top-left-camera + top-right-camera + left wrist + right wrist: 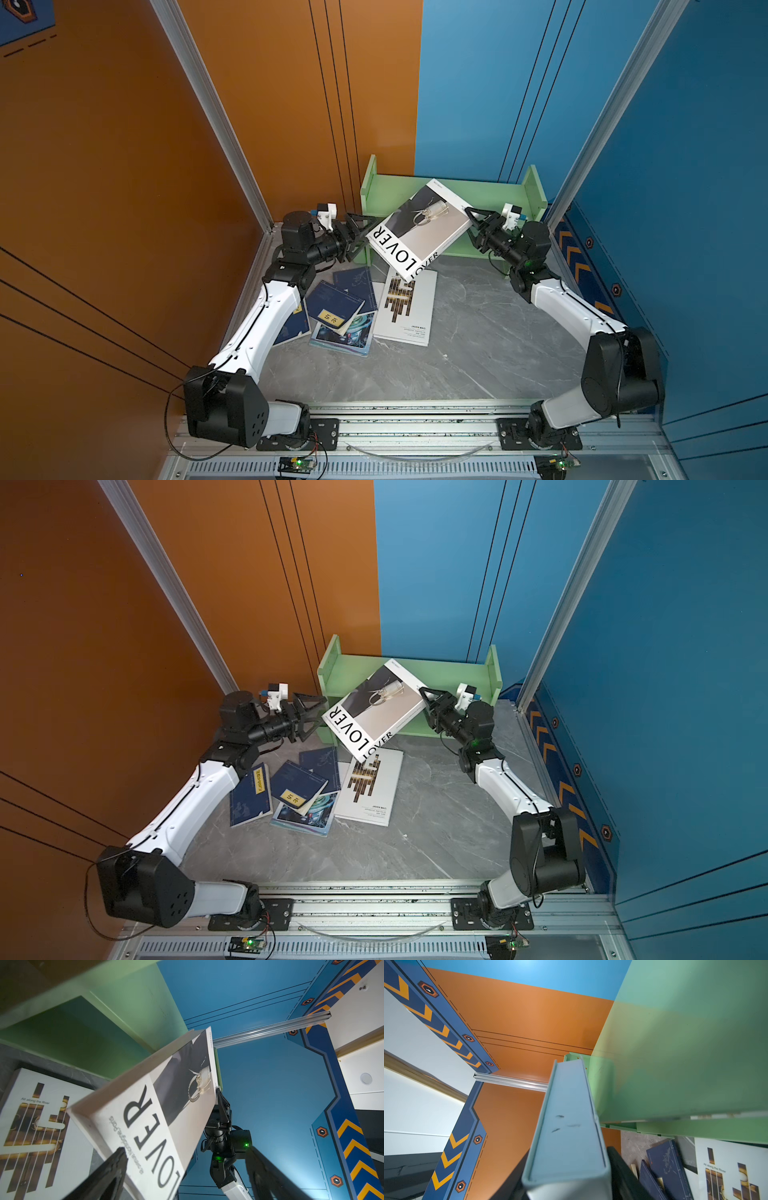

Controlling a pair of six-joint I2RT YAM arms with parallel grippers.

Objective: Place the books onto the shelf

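Nearest, on the grey marbled desk (478,353), the thin navy books with yellow labels (332,303), the teal picture magazine (345,338) and the second thick white book with gold bars (409,311) lie in a loose, overlapping heap, none of them shelved. Above them the thick white LOVER book (419,232) hangs tilted in the air. Its low corner is over the gold-barred book, and in both top views its far corner reaches over the light-green wooden shelf (490,191). The left hand (365,235) is spread wide about the book's left corner and grips nothing. The whole weight therefore seems to rest on the right hand (469,222), which pinches the book's right edge. A heavy book held by one edge may pivot or slip out and drop onto the heap below. Pushed on at this slant, its far corner could also catch the shelf's top board or side panel and shove the shelf backward.
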